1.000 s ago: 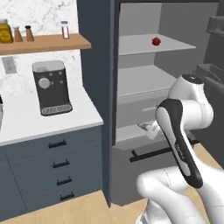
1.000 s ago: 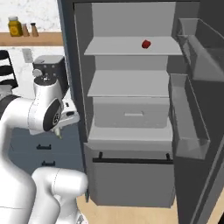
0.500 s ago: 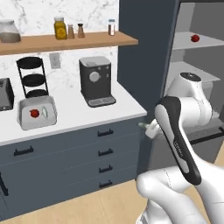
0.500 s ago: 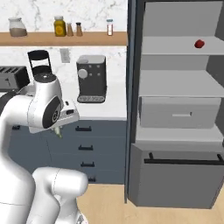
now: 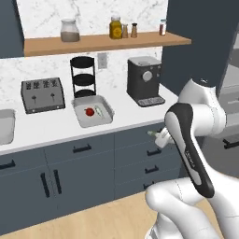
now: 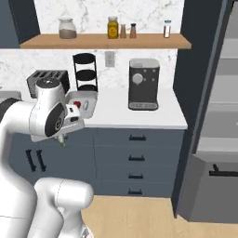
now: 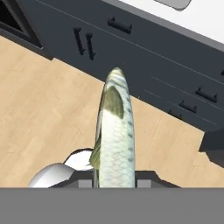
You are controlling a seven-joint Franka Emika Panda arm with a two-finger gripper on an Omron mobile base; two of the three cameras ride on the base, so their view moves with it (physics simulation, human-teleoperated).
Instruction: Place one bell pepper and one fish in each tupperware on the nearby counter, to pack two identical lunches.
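My gripper (image 5: 158, 137) hangs in front of the drawers, below the white counter (image 5: 56, 127), shut on a long silver-green fish (image 7: 114, 135) that points away from the hand. The same fish (image 6: 62, 140) pokes out under the hand (image 6: 65, 132). One light-grey tupperware (image 5: 107, 103) sits on the counter to the gripper's upper left, holding a red bell pepper (image 5: 89, 111) and a small fish (image 5: 99, 111). A second tupperware (image 5: 4, 127) is cut off at the left edge. In the right base view the arm partly hides the tupperware (image 6: 89, 103) and the pepper (image 6: 77, 105).
A dark toaster (image 5: 43, 94), a black tiered stand (image 5: 84, 77) and a coffee machine (image 5: 145, 80) stand along the wall. A wooden shelf (image 5: 102, 43) with jars hangs above. The open fridge (image 6: 218, 116) is at the right. Wooden floor lies below.
The whole picture has shifted: the base has driven left, from the open fridge to the counter. The gripper stays shut on the fish in the same pose.
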